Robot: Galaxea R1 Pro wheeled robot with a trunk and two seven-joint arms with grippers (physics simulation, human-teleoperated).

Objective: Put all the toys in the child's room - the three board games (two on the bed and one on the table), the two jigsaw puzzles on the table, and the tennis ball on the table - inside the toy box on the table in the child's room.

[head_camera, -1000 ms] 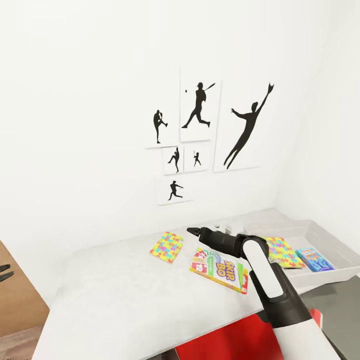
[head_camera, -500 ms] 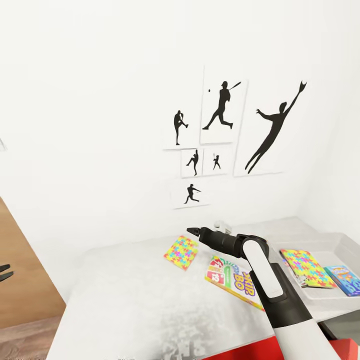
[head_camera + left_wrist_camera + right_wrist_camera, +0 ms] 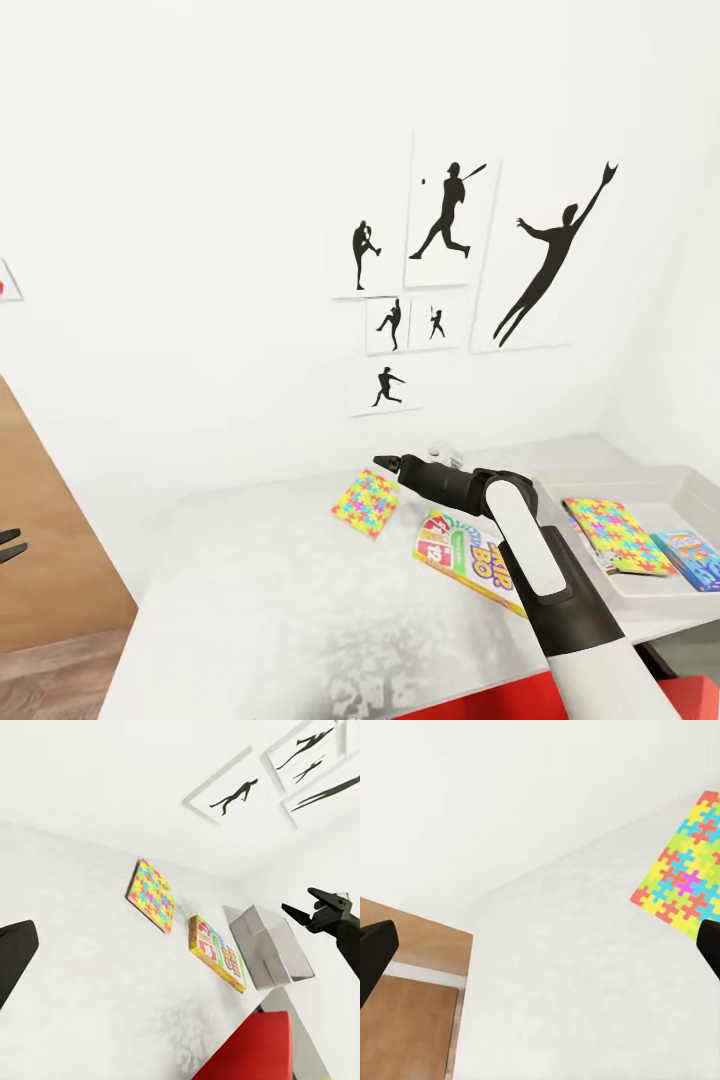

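Note:
On the white table [image 3: 250,600] lie a multicolour jigsaw puzzle [image 3: 365,503] [image 3: 151,894] [image 3: 684,881] and a green-white Skip-Bo board game [image 3: 470,560] [image 3: 217,952]. The light grey toy box [image 3: 655,485] [image 3: 266,945] stands at the table's right end. It holds a second jigsaw puzzle [image 3: 615,535] and a blue board game [image 3: 695,557]. My right gripper [image 3: 383,463] [image 3: 309,904] hovers open above the table, just behind the loose puzzle. My left gripper [image 3: 10,545] is open and empty at the far left, off the table. The tennis ball and the bed are out of view.
Black baseball silhouette pictures [image 3: 450,270] hang on the white wall behind the table. A brown wooden door [image 3: 50,560] [image 3: 412,982] stands left of the table. Something red [image 3: 690,690] [image 3: 247,1050] sits low in front of the table's near edge.
The whole picture has shifted right, so the camera has turned left. Both arms hold the same pose, and the toys have not moved on the table.

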